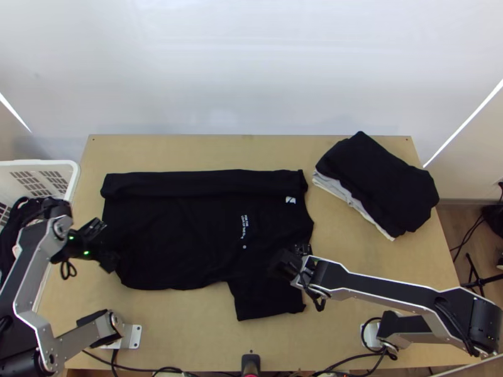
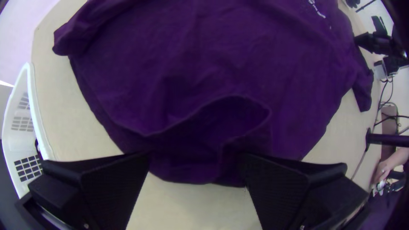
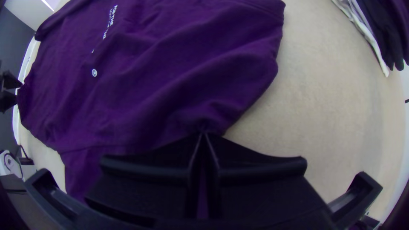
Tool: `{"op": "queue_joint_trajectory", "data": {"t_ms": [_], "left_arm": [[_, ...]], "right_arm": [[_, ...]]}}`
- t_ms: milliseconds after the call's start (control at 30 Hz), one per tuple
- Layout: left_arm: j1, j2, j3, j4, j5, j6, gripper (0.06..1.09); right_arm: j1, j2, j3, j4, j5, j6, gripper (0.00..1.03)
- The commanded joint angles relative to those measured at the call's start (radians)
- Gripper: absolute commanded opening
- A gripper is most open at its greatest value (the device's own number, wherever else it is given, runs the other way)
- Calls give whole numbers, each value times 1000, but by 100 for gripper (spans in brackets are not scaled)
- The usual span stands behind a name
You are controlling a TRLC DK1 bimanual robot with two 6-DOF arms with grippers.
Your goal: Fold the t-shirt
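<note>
The black t-shirt (image 1: 179, 232) lies in front of me on the wooden surface (image 1: 188, 339), its white print (image 1: 245, 226) facing up, its hem toward my left arm and its neck end toward my right. Its far side is turned over in a long strip (image 1: 201, 182) that runs nearly the full length of the body, while the near sleeve (image 1: 267, 301) lies flat, pointing toward my bases. I have my left gripper (image 1: 105, 244) at the hem, jaws wide apart, with a loose, wavy edge of cloth between their tips. My right gripper (image 1: 281, 259) is at the shoulder, between neck and near sleeve; there my jaws are together on a pinch of the cloth, and small creases run out from it. Past the neck end, toward the far right corner, sits a stack of folded clothes (image 1: 377, 182), black on top with paler layers beneath. Beside the surface on my left stands a white basket (image 1: 73, 171) with dark cloth (image 1: 9, 232) inside.
</note>
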Motion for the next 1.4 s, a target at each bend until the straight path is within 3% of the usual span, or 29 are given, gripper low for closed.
{"op": "queue_joint_trajectory", "data": {"t_ms": [0, 200, 800, 867, 900, 1000, 1067, 1367], "left_arm": [[-141, 13, -14, 25, 51, -210, 104], [-153, 13, -19, 26, 77, -253, 104], [-69, 66, -59, -40, 80, -114, 103], [-69, 76, -60, -35, 106, -114, 91], [-66, 76, -60, -28, 128, -117, 79], [-40, 70, -59, 32, 197, -158, 14], [-37, 70, -51, 42, 207, -175, 10], [83, 71, 90, -37, 293, -206, 10]], "right_arm": [[0, 2, 5, -3, -1, 6, 3], [-1, 2, 3, -9, -1, 6, 3], [-4, 8, 8, -18, 1, 9, 3], [-4, 6, 8, -18, 2, 9, 3], [-4, 6, 8, -20, 2, 9, 3], [-4, 6, 11, -24, 2, 9, 3], [-6, 6, 11, -29, 2, 9, 3], [-83, -40, 16, -36, 2, -39, 3]]}}
